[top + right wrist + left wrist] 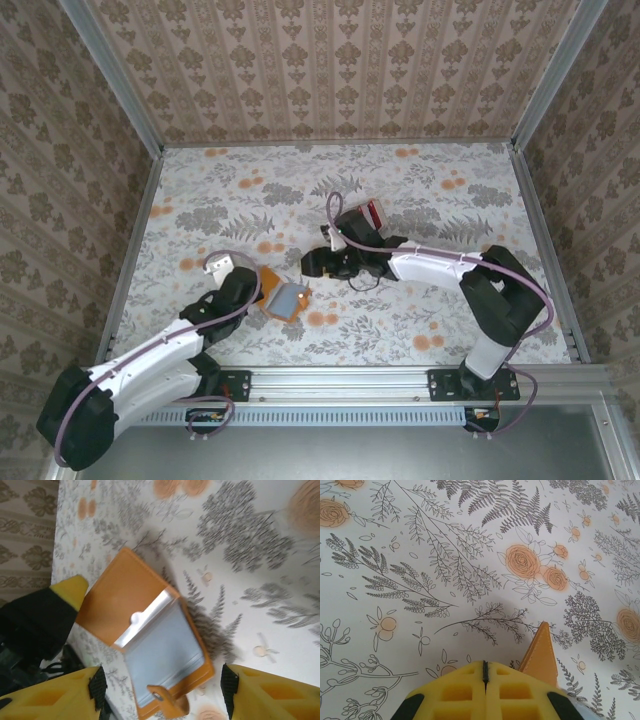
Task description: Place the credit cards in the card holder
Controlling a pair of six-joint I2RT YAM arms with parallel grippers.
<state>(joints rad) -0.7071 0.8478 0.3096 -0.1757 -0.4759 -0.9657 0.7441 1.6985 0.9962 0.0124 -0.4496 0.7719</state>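
Card holder (127, 597): orange, leather-look, flat rect., lying open on table (430, 190), front-centre, between the two grippers. Matte outer skin. Inner sleeve (162, 652) is glossy clear plastic, pale grey-blue, w/ rounded thumb notch at its mouth. Whether a card sits inside: can't tell. Closure tab (167, 702) is small, orange, w/ metal snap, at the holder's edge.

Left gripper (485, 677): yellow ribbed pads on black backing. Fingers clenched tight, seam a hairline. Holder's flap edge rises just beside its right finger, and in the right wrist view one yellow tip sits at the flap corner. Pinching vs. merely pressing the flap: can't tell.

Right gripper (160, 692): fingers part open, nothing between them, hovering over the open holder.

Credit cards (369, 213): prob. the red-and-white flat item just beyond the right wrist, part hidden by it. Judged thin, rigid, slick.

Table cover: floral print, grey ferns + orange blooms, smooth and flat.

Step (judged): holder opened & steadied, no card in hand, so card fetch is pending.

Next move calls for:
- taking one card by its thin edge, which is awkward off a flat cloth;
- lining its short edge up w/ the sleeve mouth;
- sliding it in at a shallow angle while the flap is kept from shifting.
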